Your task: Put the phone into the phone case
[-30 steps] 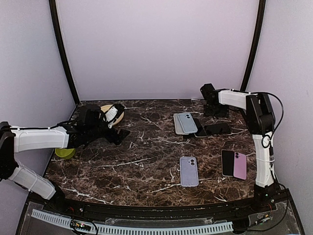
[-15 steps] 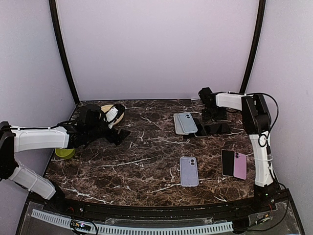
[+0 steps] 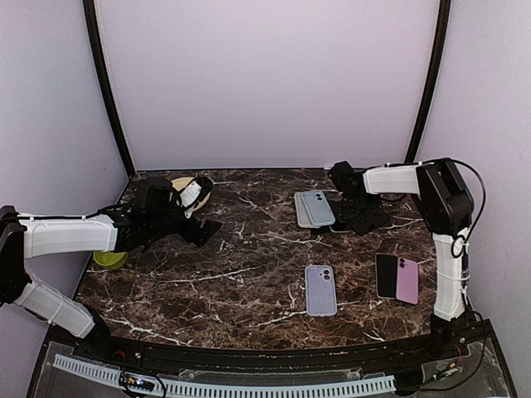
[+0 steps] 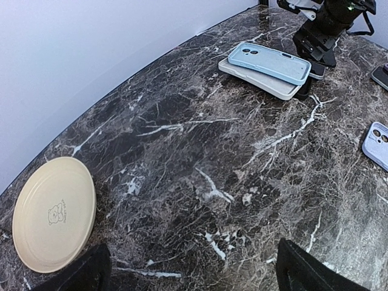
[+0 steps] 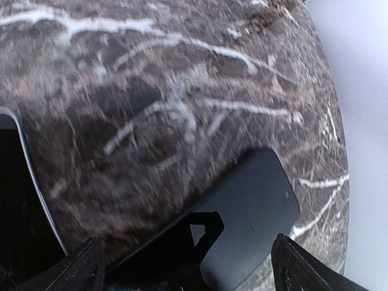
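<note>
**Left:** left pincer (image 4: pixel 194 279) released, jaws wide, hovering over counter (image 3: pixel 249 274) near cream plate (image 4: pixel 53 213). Parked away from phones, probably leaving work to other arm.

**Centre:** light-blue case (image 4: pixel 267 60) stacked on grey case (image 4: pixel 257 82) at far side. Lavender item (image 3: pixel 320 290), phone or case, lies alone nearer front.

**Right:** right pincer (image 5: pixel 188 267) released, jaws spread low over dark phone (image 5: pixel 254 206), which lies flat just right of stack. Stance suits straddling phone's edges for pickup.

**Far right:** black phone (image 3: pixel 386 275) and pink phone (image 3: pixel 406 280) side by side, touching.

green object (image 3: pixel 109 259): mostly under left arm (image 3: pixel 66 235) | lilac phone (image 4: pixel 377 144): cut by right edge | right wrist view: blurred
</note>
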### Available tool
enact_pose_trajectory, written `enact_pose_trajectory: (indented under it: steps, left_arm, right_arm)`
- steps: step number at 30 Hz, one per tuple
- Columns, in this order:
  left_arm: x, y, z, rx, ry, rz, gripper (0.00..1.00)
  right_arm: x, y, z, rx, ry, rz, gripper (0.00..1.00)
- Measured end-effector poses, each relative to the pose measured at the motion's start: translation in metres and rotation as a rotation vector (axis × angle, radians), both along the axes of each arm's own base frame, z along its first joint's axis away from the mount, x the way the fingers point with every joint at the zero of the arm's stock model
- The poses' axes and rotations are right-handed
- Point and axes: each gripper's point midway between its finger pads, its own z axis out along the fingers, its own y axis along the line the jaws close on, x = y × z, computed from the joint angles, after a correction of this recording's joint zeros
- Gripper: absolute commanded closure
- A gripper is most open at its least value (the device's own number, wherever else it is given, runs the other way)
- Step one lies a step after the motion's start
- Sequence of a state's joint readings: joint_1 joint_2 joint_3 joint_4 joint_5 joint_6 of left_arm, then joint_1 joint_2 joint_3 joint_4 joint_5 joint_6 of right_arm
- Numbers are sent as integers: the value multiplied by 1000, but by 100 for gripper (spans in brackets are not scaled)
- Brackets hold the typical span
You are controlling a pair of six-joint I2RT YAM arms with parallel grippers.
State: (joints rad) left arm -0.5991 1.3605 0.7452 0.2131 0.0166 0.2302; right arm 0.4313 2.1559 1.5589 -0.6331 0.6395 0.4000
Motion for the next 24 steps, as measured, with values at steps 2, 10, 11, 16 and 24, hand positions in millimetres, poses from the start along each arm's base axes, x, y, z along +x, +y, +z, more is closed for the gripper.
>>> enact_pose_trajectory:
  steps: [2,10,11,16,24]
  left_arm:
    - [0,-1,0,1,-1,-3,3]
    - [-1,-2,0,4,-3,-6,3]
    - [-1,-2,0,5,-4,-7,3]
    - [-1,-2,0,9,-7,-10,3]
    - [-3,-4,0,16,-11,-20,3]
  right_arm:
    - [-12,-4,0,-3,14,-2,3]
    - [-61,-30,0,-18,79,-22,2]
    - [-67,-33,0,-15,91,-21,2]
    - [-87,-46,-1,33,161,-30,2]
    - [-79,-63,11,251,177,-58,2]
